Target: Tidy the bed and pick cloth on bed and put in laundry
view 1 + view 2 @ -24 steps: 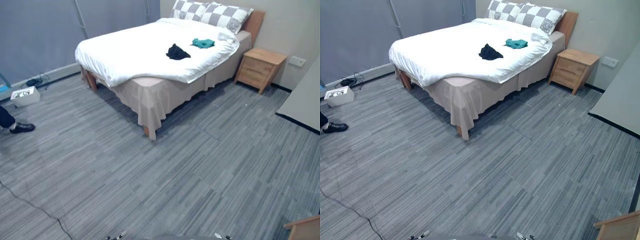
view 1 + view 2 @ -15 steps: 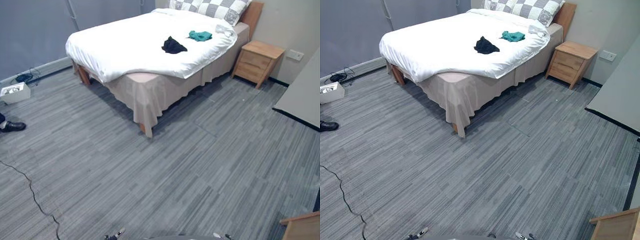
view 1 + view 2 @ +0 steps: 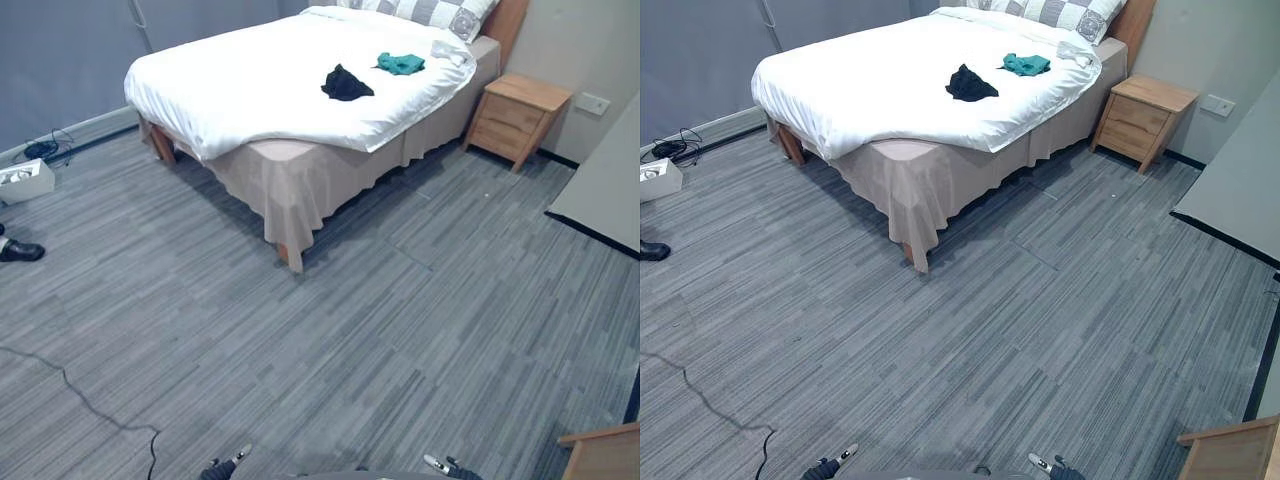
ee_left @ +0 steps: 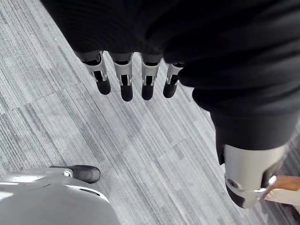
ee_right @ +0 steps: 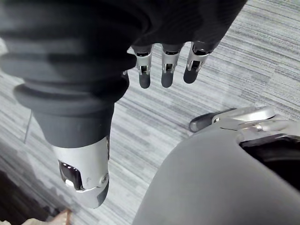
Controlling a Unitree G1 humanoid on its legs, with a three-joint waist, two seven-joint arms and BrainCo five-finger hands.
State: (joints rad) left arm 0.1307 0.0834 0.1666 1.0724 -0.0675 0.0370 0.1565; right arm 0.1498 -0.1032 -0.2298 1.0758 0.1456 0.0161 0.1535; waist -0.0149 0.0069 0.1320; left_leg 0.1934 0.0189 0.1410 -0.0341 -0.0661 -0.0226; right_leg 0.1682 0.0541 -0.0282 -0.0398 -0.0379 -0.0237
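Across the room stands the bed (image 3: 250,90) with a white duvet. On the duvet lie a black cloth (image 3: 347,83) and, nearer the checked pillows (image 3: 440,12), a teal cloth (image 3: 401,63). Both of my hands hang low over the grey floor, far from the bed. In the left wrist view my left hand (image 4: 125,86) has straight fingers and holds nothing. My right hand (image 5: 164,70) is likewise open and empty. Their tips peek in at the bottom edge of the eye views, left hand (image 3: 225,466) and right hand (image 3: 447,465).
A wooden nightstand (image 3: 517,115) stands right of the bed. A white box (image 3: 25,180) and a person's black shoe (image 3: 20,250) are at the far left. A grey panel (image 3: 605,190) lies at the right, and a wooden corner (image 3: 600,455) at the lower right.
The whole picture has shifted, so the camera has moved; the bed sits a little higher and more to the left. My hands' tips show more at the bottom edge.
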